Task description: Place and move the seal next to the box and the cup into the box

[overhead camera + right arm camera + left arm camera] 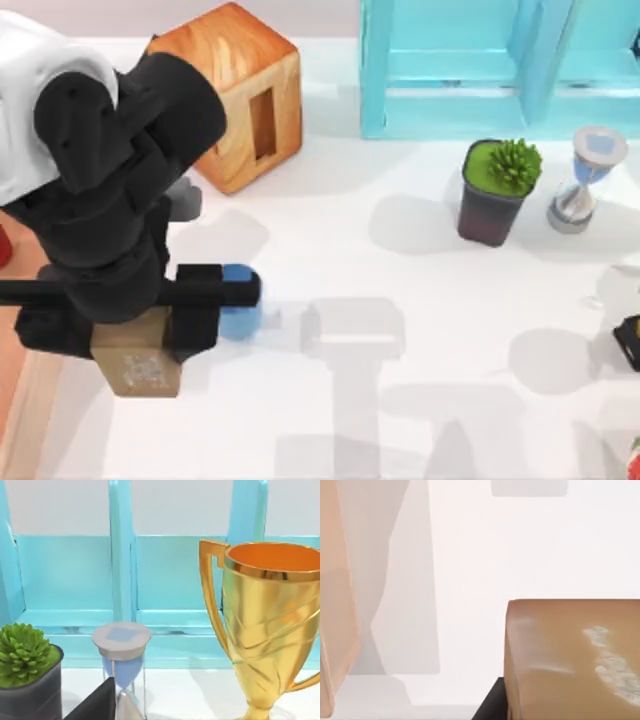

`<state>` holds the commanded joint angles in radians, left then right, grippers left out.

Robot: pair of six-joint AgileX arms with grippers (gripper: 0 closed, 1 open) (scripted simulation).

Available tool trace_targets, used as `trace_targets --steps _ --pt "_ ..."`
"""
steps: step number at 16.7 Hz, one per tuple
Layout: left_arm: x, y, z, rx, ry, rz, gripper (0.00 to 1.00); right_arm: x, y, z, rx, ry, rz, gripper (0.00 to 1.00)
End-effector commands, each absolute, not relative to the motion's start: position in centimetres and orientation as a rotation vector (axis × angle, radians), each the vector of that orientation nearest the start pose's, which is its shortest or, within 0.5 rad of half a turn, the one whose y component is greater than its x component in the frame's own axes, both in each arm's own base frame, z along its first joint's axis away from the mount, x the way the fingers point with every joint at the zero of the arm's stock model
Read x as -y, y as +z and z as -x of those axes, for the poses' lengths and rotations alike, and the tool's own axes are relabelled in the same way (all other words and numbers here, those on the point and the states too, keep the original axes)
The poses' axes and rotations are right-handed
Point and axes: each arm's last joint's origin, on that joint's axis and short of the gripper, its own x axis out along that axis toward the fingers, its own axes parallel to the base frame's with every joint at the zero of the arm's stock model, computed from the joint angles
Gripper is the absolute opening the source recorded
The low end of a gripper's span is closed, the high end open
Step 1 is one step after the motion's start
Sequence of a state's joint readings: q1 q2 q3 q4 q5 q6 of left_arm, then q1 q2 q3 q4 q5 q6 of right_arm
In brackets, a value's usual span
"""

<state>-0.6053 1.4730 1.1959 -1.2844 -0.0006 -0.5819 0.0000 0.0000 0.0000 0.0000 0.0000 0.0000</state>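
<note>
Near the white table's left edge, my left gripper (pixel 140 345) grips the small tan-brown cube seal (pixel 140 368) beside the light reddish-brown wooden box (pixel 14 330); release comes next, then the small blue cup (pixel 240 303) just beside it.

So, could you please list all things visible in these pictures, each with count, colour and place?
seal: 1, tan-brown with faint white marks, near the table's left side, under the left arm
cup: 1, blue, on the table just right of the seal
box: 1, light reddish-brown, at the table's left edge
wooden cube: 1, glossy orange-brown with a slot, far left of centre
shelf frame: 1, turquoise, far right
plant pot: 1, dark with green plant, right side
hourglass: 1, grey and blue, right of the pot
trophy: 1, gold, near the shelf in the right wrist view
left arm: 1, black and white, above the seal
</note>
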Motion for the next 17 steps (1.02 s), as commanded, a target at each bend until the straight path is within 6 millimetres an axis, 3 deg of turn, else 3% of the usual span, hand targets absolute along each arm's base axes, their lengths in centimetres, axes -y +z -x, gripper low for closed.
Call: trace_targets --steps 3,9,17 --pt "11.8 25.4 -20.1 -1.569 -0.020 -0.020 0.00 0.1 16.0 -10.6 0.000 0.000 0.000 1.00" --pt "11.8 25.3 -20.1 -1.570 -0.024 -0.025 0.00 0.1 16.0 -10.6 0.000 0.000 0.000 1.00" --pt "11.7 20.8 -20.2 -1.565 -0.023 -0.019 0.00 0.1 16.0 -10.6 0.000 0.000 0.000 1.00"
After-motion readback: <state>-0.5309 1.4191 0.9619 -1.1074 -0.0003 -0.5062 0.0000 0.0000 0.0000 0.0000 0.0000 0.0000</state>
